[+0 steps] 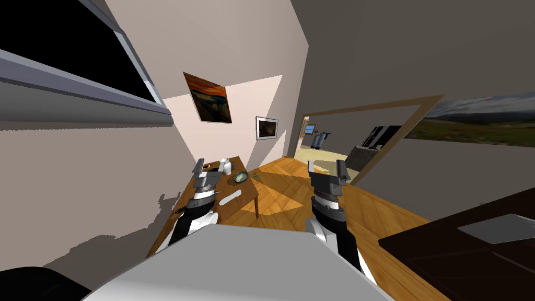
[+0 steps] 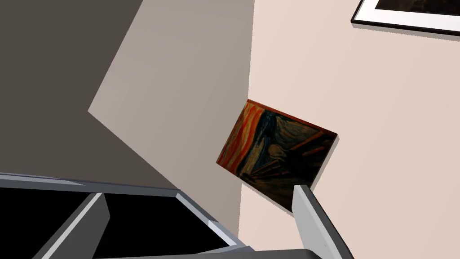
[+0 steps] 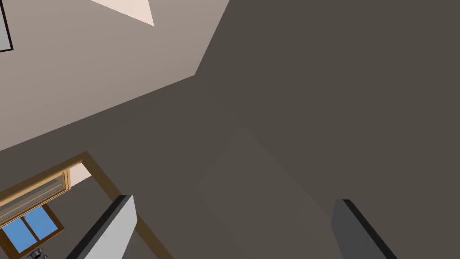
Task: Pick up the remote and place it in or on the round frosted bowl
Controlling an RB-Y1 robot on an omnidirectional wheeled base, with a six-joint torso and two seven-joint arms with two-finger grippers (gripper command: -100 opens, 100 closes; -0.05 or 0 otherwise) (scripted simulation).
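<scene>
**Both grippers open and empty; remote on table**

Head view. A wooden table (image 1: 249,189) stands along the left wall. The remote (image 1: 231,197) is white and long. It lies flat on the tabletop near the front edge, with its far end slanted toward the bowl (image 1: 241,177). The bowl is round with a dark rim and a paler inside. It sits on the same table just beyond the remote, with a strip of bare wood between them. A white jar (image 1: 225,166) stands behind the bowl, toward the wall. A small teal item lies near the table's far right edge, too small to identify.

The left gripper (image 1: 206,168) is raised over the wall side of the table. It is near the remote but clear of it. In the left wrist view its fingers (image 2: 310,218) are spread wide with nothing between them.

The right gripper (image 1: 327,168) is held up over the wood floor (image 1: 292,196), right of the table and well apart from the remote. In the right wrist view its fingers (image 3: 123,222) are also wide apart and hold nothing.
</scene>
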